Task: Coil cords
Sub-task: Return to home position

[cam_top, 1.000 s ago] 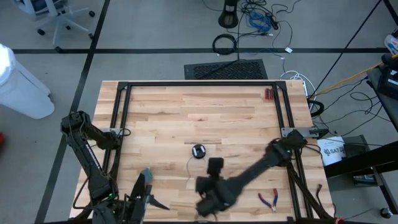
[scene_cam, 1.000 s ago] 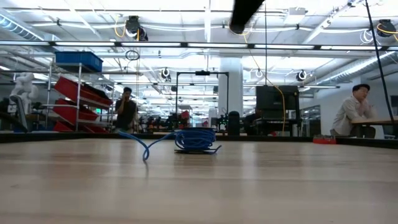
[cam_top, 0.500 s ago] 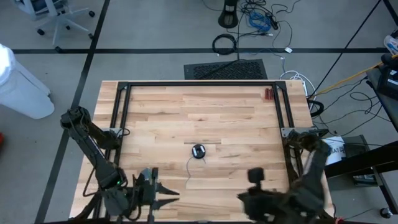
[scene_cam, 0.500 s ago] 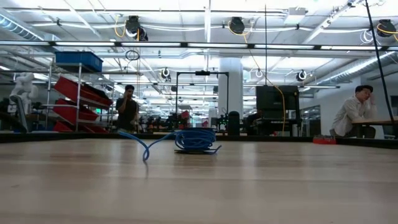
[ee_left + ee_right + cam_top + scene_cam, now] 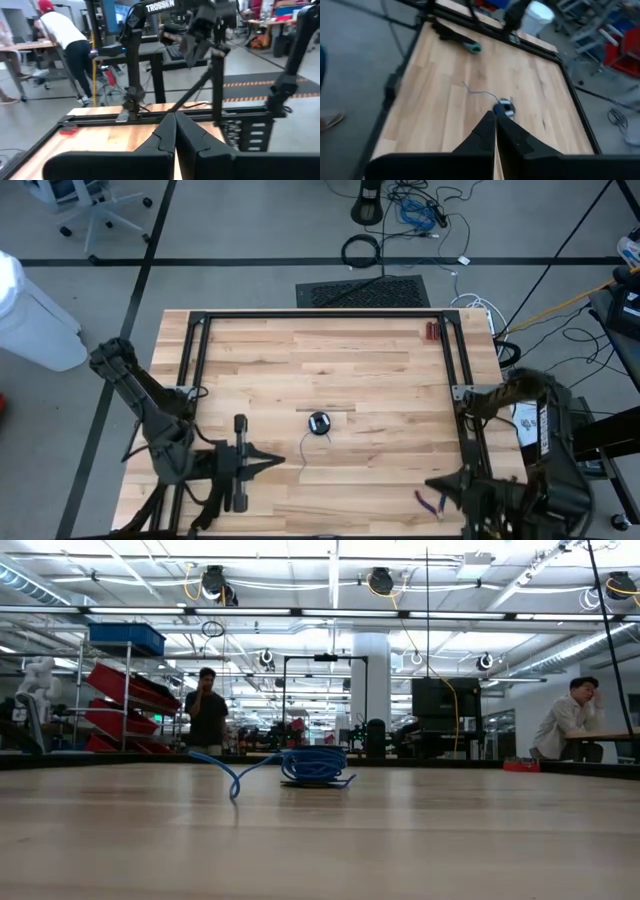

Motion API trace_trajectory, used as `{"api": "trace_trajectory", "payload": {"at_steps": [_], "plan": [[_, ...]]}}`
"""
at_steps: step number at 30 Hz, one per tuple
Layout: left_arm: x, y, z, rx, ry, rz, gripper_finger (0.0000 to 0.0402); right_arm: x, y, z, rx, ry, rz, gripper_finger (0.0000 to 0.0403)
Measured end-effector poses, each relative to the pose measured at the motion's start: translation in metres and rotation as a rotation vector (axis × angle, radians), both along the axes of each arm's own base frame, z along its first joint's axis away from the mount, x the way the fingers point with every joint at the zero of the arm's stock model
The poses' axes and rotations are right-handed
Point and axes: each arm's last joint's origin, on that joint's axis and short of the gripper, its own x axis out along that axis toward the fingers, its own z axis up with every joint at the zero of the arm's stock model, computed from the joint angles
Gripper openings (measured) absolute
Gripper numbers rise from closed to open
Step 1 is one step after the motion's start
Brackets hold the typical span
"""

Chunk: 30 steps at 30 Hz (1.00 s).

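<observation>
- Pale wood planks make up the table [image 5: 300,350] I am working over, and most of its top lies bare.
- A black frame [image 5: 320,315] runs along the table's far edge and down both sides.
- The left arm [image 5: 140,395] sits folded at the near left corner. I see its left gripper [image 5: 278,463] pointing right over the near part of the table. The left wrist view shows the left gripper's [image 5: 175,116] two fingers pressed together with nothing between them.
- The right arm [image 5: 540,430] is bunched at the near right corner, partly off the table edge. The right gripper [image 5: 432,483] points left, and in the right wrist view its [image 5: 495,114] fingers are also closed on nothing.
- In the low view one person [image 5: 207,710] stands in the room behind the table, far left, and another [image 5: 572,720] sits at far right.
- The cord [image 5: 319,422] lies near the middle of the table as a small round coil, with a loose tail curving toward the near edge. The low view shows the coil [image 5: 313,766] as blue and flat on the wood. Neither gripper touches it.
- Red-handled pliers [image 5: 428,502] lie at the near right, just beside the right gripper.
- A small red object [image 5: 431,331] sits by the frame at the far right.
</observation>
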Motion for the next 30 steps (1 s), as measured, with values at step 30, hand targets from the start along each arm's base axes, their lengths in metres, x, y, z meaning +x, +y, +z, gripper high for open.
{"api": "trace_trajectory", "payload": {"at_steps": [30], "plan": [[0.062,0.118,-0.133,-0.089,0.002,-0.075,0.0008,-0.028,-0.16,-0.185,0.454,-0.399,0.164,0.0]]}}
